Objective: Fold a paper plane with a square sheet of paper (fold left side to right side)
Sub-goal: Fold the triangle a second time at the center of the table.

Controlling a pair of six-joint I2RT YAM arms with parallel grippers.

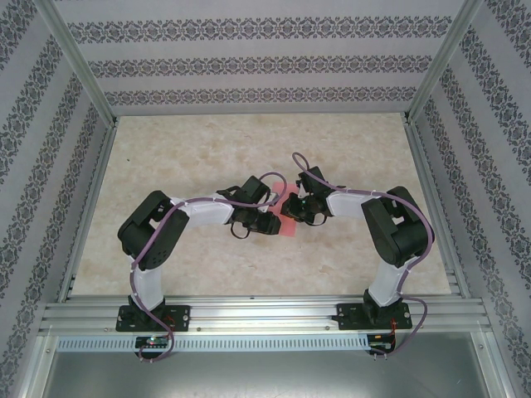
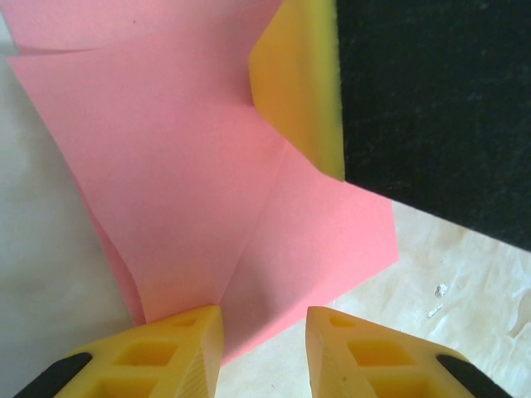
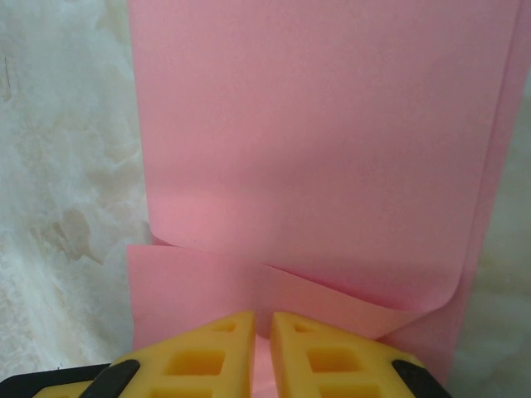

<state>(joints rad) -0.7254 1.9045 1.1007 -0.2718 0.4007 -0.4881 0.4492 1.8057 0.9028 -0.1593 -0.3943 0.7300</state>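
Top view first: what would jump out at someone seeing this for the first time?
The pink paper, bright against the pale marbled table, lies at its middle. Up close, the right gripper is nearly shut over a curled-over flap of it, while the left gripper stands open over a creased corner.

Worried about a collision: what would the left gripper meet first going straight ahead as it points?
The left gripper would meet the pink paper at once; beyond, probably the other arm's yellow finger.
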